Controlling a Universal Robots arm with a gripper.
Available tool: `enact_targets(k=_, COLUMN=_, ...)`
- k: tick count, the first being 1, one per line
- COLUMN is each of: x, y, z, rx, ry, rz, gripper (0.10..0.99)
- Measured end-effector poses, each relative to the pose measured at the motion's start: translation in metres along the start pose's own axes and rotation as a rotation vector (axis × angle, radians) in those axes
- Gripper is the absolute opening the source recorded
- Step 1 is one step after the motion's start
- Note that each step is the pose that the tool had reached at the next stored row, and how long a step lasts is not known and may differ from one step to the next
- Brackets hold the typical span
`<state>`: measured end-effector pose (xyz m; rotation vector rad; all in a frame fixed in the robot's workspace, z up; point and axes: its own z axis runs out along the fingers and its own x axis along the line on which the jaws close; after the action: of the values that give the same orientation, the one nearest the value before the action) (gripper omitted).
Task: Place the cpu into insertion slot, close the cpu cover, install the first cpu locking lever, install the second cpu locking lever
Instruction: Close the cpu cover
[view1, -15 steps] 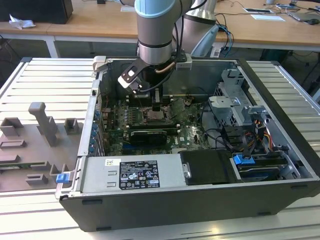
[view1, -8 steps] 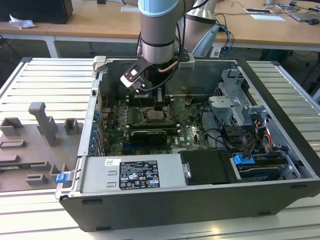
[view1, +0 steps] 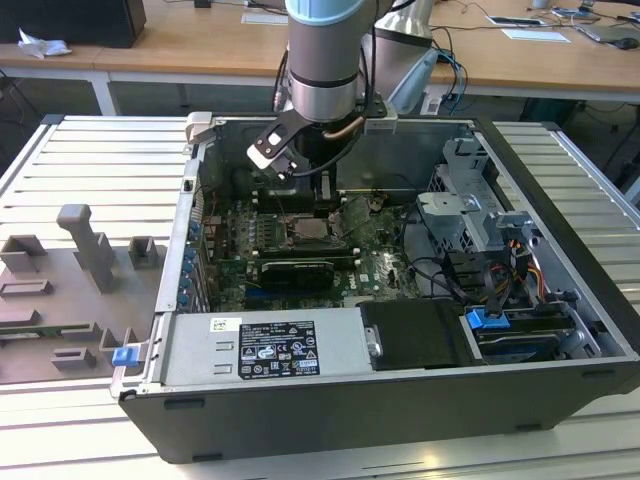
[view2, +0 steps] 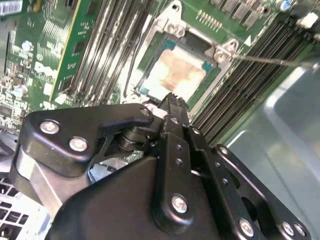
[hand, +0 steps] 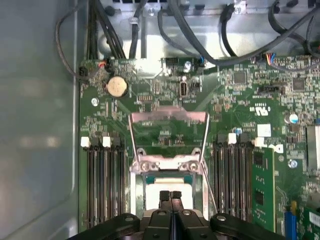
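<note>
Sitting in the insertion slot (view2: 148, 60), the cpu (view2: 175, 75) lies beneath the gripper (view2: 172, 100).

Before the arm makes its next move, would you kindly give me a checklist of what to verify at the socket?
1. cpu lying flat in the insertion slot: ok.
2. cpu cover closed: not ok, it stands open on its hinge.
3. Locking lever latched: not ok, it juts free beside the slot.
4. tool empty: ok, shut with nothing between its fingers.
5. Tool clear of the cpu: cannot tell, it is right at the chip's edge.
</note>
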<state>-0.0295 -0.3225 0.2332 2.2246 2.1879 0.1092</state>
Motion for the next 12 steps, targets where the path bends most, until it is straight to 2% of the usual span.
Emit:
enact_targets(k=5, x=0.0001, y=0.005, z=0.0003, rx=0.0, ry=0.0, rz=0.0, gripper=0.106)
enact_targets(k=7, x=0.0003, y=0.0053, z=-0.0046, rx=0.0, ry=0.0, rz=0.0, gripper=0.106)
enact_targets(k=10, x=0.0003, y=0.007, z=-0.0053, rx=0.0, ry=0.0001, rz=0.0, gripper=0.106)
enact_targets(k=12, x=0.0004, y=0.0113, z=-0.005, rx=0.001, ry=0.0, rz=0.0, gripper=0.106)
